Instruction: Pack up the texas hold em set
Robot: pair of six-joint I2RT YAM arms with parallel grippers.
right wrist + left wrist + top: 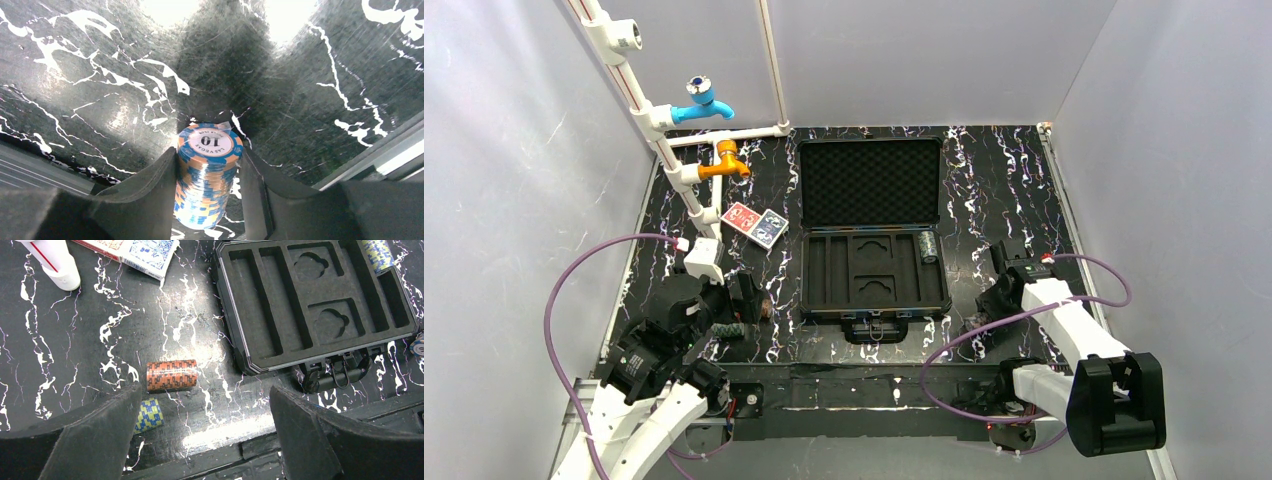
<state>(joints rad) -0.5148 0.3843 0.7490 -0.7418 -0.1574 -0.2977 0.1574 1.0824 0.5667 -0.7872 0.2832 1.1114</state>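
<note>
The black briefcase (824,275) lies open at mid-table, its foam lid (869,185) folded back. One chip roll (928,245) rests in the tray's right slot. The red deck (741,217) and blue deck (769,228) lie to the left of the case. My left gripper (205,410) is open over bare table, with an orange-black chip roll (171,375) just ahead of it and a yellow-blue roll (148,415) by its left finger. To the right of the case, my right gripper (209,175) is shut on a blue-orange chip roll (207,170), both fingers (150,190) against its sides.
White pipes with a blue tap (702,100) and an orange tap (724,160) stand at the back left, and one pipe foot (55,262) is near the decks. The case handle (874,328) points at the table's near edge. Grey walls enclose the table.
</note>
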